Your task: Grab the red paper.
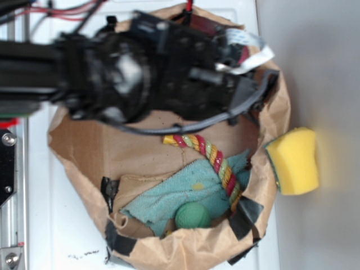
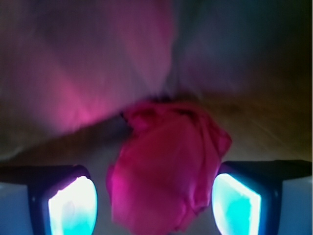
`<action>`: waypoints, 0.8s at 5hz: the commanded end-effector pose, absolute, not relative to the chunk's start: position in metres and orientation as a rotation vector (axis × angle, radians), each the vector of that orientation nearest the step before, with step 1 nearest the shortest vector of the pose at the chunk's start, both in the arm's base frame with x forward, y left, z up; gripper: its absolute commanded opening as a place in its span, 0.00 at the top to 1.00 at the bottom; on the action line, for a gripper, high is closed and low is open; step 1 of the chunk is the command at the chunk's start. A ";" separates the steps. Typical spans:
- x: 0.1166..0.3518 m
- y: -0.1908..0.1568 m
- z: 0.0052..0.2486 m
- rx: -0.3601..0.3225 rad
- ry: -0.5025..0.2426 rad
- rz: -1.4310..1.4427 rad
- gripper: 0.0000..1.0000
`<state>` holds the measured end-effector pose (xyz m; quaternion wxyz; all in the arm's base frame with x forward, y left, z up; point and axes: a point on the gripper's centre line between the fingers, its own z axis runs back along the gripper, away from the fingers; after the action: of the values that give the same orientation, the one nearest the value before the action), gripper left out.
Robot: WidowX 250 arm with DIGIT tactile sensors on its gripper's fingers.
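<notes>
We see the hand (image 2: 154, 196) down inside the bag (image 1: 84, 152), at its upper end, fingers (image 2: 73, 205) spread apart on either side of the red paper (image 2: 166, 171) and not yet closed on it. In the wrist view the paper sits between the two glowing pads, a bright crumpled wad, creased and soft-looking, near the bag's brown wall; in the exterior view the arm hides it. We judge the risks as these: a light, springy wad may squash and slip out as the fingers close, or a finger may catch the bag's thin, wrinkled paper and drag it along. Lower in the bag lie a fuzzy teal cloth (image 1: 169, 197), a smooth green ball (image 1: 193, 216) and a twisted striped rope (image 1: 216, 163), well apart from the hand. A spongy yellow block (image 1: 295, 160) rests on the counter (image 1: 56, 236) just outside the bag's right edge.
</notes>
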<state>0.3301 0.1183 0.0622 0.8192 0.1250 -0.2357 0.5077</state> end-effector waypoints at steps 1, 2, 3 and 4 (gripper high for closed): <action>0.329 0.152 0.071 0.305 -0.535 1.169 0.00; 0.328 0.148 0.068 0.267 -0.535 1.170 1.00; 0.325 0.147 0.071 0.263 -0.542 1.154 1.00; 0.321 0.143 0.077 0.238 -0.494 1.079 1.00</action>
<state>0.3277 0.1214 0.0554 0.8400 0.1149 -0.2074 0.4881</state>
